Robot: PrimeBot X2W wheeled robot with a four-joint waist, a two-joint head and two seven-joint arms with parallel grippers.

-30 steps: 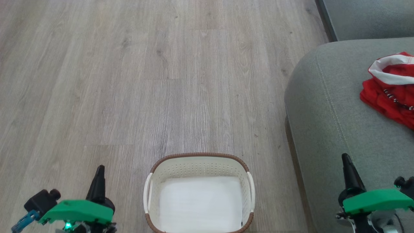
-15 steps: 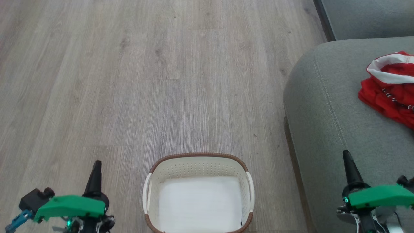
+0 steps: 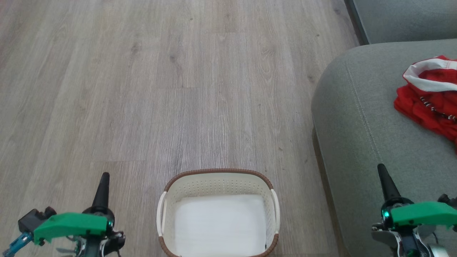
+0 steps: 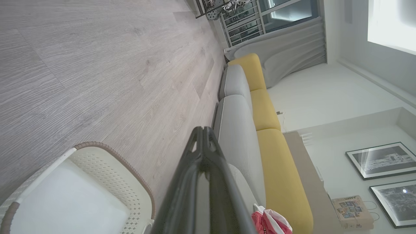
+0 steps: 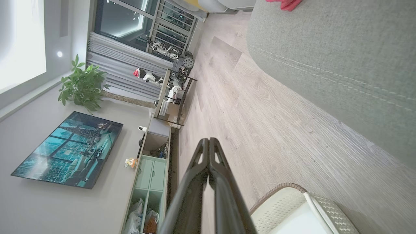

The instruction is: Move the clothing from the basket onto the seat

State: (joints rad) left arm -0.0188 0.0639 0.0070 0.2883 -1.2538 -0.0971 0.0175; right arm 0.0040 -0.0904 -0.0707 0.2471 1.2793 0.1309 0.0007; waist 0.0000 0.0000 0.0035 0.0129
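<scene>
1. The basket (image 3: 217,172) stands on the floor (image 3: 178,89) at 6 o'clock in the head view. Its white bottom is bare, with no cloth in it.
2. The clothing (image 3: 428,107) lies bunched on the seat (image 3: 371,142) at 3 o'clock, well back from the rounded edge. The frame cuts off part of the heap.
3. The left gripper (image 3: 104,178) is at 8 o'clock and the right gripper (image 3: 382,170) at 4 o'clock. Each wrist view shows its fingers clenched together on nothing.
4. The transfer looks finished.
5. Risk: the right arm hangs over the seat, so a swing toward 2 o'clock could snag the heap and drag it floorward.
6. Risk: the basket sits between the arms, so rolling forward could knock it.
7. Risk: with the heap cropped, I cannot confirm both garments are there.
</scene>
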